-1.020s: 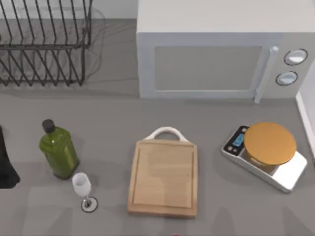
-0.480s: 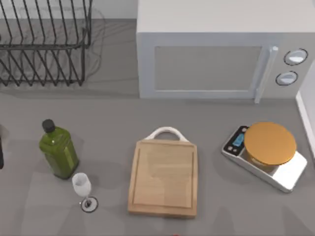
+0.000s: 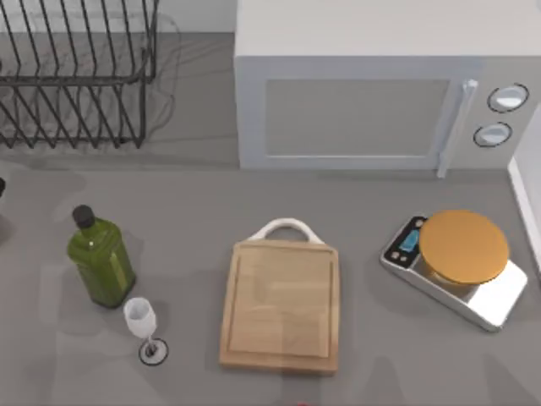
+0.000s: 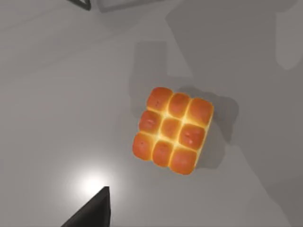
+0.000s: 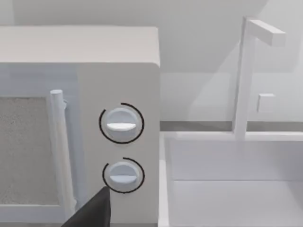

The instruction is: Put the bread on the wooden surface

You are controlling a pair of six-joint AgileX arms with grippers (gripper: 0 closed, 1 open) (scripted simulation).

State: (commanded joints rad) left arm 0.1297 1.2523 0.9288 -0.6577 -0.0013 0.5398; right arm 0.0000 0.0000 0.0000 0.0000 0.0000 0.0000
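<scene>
The bread, a golden-orange block of pull-apart rolls, lies on the grey tabletop in the left wrist view. A dark part of my left gripper hangs above the table, off to one side of the bread and not touching it. The wooden surface, a light cutting board with a white arched handle, lies bare at the table's front middle. A dark part of my right gripper faces the microwave's two knobs.
A microwave stands at the back, with a wire dish rack at the back left. A green bottle and a wine glass stand left of the board. A silver scale sits to its right.
The dark shape of my left arm at the top view's left edge has slid farther back and almost out of the picture. Nothing on the table has moved.
</scene>
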